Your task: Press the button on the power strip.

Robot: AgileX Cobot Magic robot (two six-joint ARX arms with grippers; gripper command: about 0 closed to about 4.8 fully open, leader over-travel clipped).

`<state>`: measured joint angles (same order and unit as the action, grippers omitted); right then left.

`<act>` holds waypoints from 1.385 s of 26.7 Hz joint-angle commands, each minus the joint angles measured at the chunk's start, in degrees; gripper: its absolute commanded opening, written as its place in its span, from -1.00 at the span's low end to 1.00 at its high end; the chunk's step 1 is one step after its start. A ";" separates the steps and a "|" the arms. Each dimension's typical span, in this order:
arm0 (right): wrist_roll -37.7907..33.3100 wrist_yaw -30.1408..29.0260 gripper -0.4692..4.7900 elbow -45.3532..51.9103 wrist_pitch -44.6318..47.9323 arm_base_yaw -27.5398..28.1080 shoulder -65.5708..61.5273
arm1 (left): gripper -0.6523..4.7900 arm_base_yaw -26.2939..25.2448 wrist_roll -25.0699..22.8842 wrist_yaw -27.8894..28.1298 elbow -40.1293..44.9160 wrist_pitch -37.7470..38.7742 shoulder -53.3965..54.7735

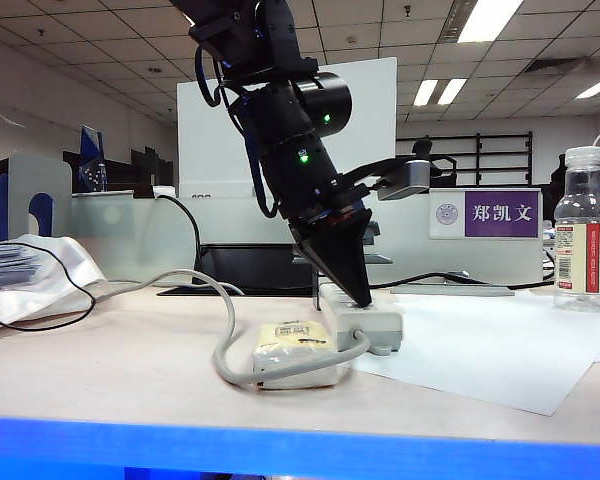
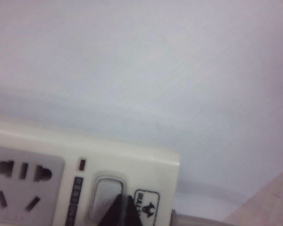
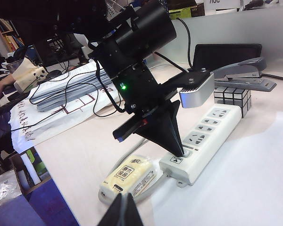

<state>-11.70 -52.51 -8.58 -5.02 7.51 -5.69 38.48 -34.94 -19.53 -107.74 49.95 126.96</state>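
A: Nearest the counter's front edge lay the cream packet, wrapped by the grey cable.

B: Behind it, left end effector pinched narrow, tip on the power strip's button. Right end effector hung apart, apparently closed. Stapler lay farthest.

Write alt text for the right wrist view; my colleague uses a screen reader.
The left gripper, fingers together, presses its tip on the button end of the white power strip. A cream-yellow packet lies beside that end, a stapler behind.
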 commanded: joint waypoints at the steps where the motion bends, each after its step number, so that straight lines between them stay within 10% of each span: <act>1: 0.15 -0.15 -0.81 -0.17 0.59 -0.07 -0.04 | -0.78 -0.07 -0.17 0.20 0.11 0.31 0.94; 37: 0.13 -0.22 -0.81 -0.17 0.57 -0.09 -0.04 | -0.78 -6.01 -0.24 -4.90 0.24 6.71 3.48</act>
<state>-11.70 -52.53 -8.58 -5.02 7.49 -5.69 32.88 -34.87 -30.28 -108.62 53.10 129.60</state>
